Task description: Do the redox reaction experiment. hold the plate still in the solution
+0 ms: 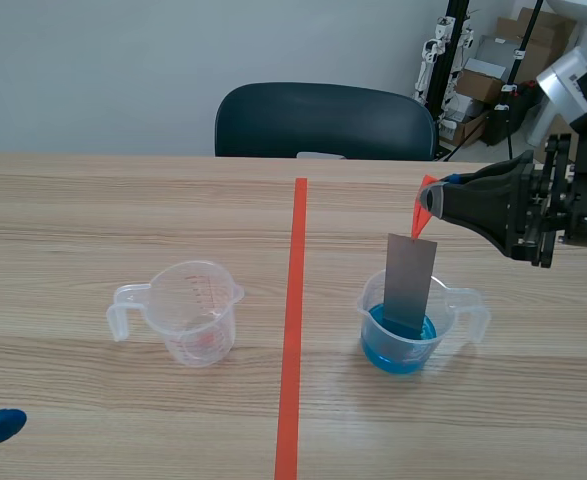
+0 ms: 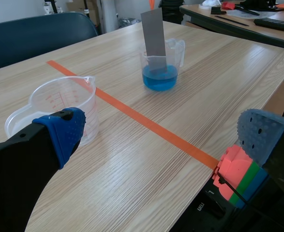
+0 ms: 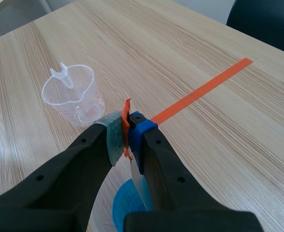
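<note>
Right pincer (image 3: 127,133), pressed together, pinches a thin grey metal plate (image 1: 410,280) by the orange-red tab (image 1: 424,203) at its top edge. Below the pincer the plate hangs nearly upright, its lower end dipped in blue solution (image 1: 398,355) inside a clear plastic handled beaker (image 1: 375,300). Ahead, past the orange-red tape line (image 1: 293,320), stands an empty clear measuring cup (image 1: 195,315) with red graduations too small to read. Left pincer (image 2: 163,130) is spread wide, holding nothing, that cup just ahead of one finger.
</note>
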